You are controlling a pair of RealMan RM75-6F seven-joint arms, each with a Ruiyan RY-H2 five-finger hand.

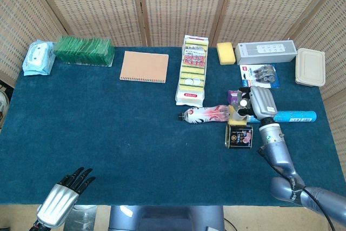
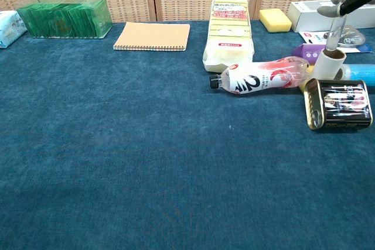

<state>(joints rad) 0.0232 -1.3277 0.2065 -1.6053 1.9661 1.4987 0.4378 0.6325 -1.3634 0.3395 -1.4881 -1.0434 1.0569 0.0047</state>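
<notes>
The right hand [image 1: 254, 103] hovers over a lint roller [image 2: 328, 62], fingers curled around its thin handle, so it pinches the roller, which stands upright on the blue table [image 1: 108, 133]. Right beside the roller, toward the robot, lies a dark tin can [image 2: 340, 105] on its side. Just left of the roller rests a plastic bottle [image 2: 261, 76], lying flat with its cap pointing away from it. Behind the roller peeks a small purple box [image 2: 306, 52], and a blue tube [image 1: 294, 116] stretches out to its right. Further back from the roller sits a pack of sponges [image 1: 193, 68]. Well away from the roller, at the table's near left edge, the left hand [image 1: 65, 196] holds nothing, fingers loosely spread.
</notes>
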